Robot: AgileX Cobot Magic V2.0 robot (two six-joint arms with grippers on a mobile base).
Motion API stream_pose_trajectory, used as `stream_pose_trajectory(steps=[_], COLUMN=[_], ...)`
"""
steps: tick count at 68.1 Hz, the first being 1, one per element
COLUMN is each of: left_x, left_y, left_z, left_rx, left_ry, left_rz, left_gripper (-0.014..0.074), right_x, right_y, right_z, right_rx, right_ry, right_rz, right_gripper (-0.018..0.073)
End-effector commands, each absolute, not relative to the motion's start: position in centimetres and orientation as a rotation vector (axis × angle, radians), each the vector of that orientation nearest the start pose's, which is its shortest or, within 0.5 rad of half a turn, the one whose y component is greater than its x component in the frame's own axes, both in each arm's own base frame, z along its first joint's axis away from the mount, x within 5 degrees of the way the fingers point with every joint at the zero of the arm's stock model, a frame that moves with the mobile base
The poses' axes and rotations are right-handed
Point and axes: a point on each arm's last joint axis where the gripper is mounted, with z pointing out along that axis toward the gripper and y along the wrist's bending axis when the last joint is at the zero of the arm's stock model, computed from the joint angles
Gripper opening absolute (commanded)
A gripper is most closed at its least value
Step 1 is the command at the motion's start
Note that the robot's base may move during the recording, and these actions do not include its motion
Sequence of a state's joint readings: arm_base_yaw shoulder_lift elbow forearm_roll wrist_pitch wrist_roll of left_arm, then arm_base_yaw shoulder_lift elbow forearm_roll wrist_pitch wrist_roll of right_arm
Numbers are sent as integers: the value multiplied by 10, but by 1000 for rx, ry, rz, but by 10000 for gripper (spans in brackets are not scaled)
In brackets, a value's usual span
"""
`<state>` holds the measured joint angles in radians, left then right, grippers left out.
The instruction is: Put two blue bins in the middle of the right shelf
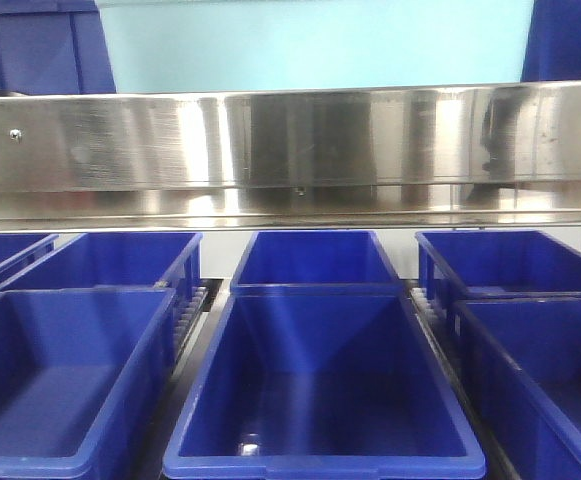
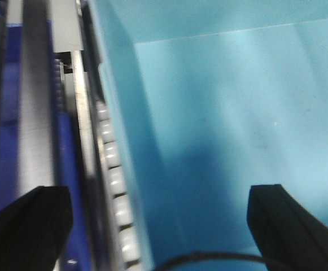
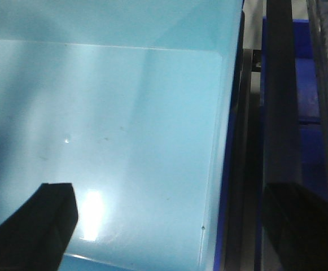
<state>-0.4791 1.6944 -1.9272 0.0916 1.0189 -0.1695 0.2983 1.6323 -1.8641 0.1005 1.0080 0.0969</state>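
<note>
Blue rectangular plastic bin (image 1: 320, 400), open-topped, sits nearest you in the middle lane of the shelf, with a second blue bin (image 1: 315, 262) right behind it. In both wrist views a bin's inside looks pale cyan, and you can see each gripper placed across one of its long walls.

Your left gripper (image 2: 158, 192) has its black fingers (image 2: 25, 226) spread wide. One finger is over the rail outside the bin's left wall and the other is over the bin's floor. Your right gripper (image 3: 169, 189) is spread just as wide across the right wall. Neither holds anything, and you cannot tell whether a finger touches the plastic.

A row of white rollers (image 2: 116, 192) runs beside the left wall. More blue bins fill the left lane (image 1: 60, 370) and right lane (image 1: 540, 370). A brushed stainless steel beam (image 1: 290, 140) crosses above them.
</note>
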Motion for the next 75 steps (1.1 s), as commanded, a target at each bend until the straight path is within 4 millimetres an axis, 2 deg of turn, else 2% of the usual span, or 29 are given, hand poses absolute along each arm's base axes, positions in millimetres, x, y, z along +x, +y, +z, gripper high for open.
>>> stream_pose_trajectory(steps=[1, 11, 21, 33, 42, 59, 64, 68, 72, 75], left_x=[321, 321, 327, 337, 349, 364, 365, 364, 364, 364], left_y=[-155, -145, -151, -162, -171, -178, -178, -178, -178, -178], left_z=[454, 448, 436, 403, 389, 360, 355, 355, 354, 355], left_rx=[364, 338, 340, 341, 334, 346, 350, 351, 352, 352], left_ry=[2243, 2317, 2310, 2366, 2375, 2459, 2486, 2494, 2500, 2500], left_rz=[-179, -155, -213, -278, -317, -285, -276, -274, -271, -271], left_gripper=[519, 519, 519, 519, 519, 501, 442, 347, 218, 111], right_x=[327, 321, 327, 343, 359, 379, 380, 380, 380, 380], right_y=[107, 103, 102, 107, 113, 122, 123, 123, 123, 123], right_z=[460, 455, 439, 410, 388, 355, 352, 352, 353, 354], right_rx=[-223, -237, -243, -220, -218, -211, -212, -212, -212, -212], right_ry=[2225, 2300, 2336, 2353, 2401, 2484, 2495, 2497, 2495, 2495], right_rz=[313, 260, 209, 226, 239, 264, 262, 262, 262, 262], right_gripper=[568, 568, 568, 568, 568, 566, 517, 428, 291, 144])
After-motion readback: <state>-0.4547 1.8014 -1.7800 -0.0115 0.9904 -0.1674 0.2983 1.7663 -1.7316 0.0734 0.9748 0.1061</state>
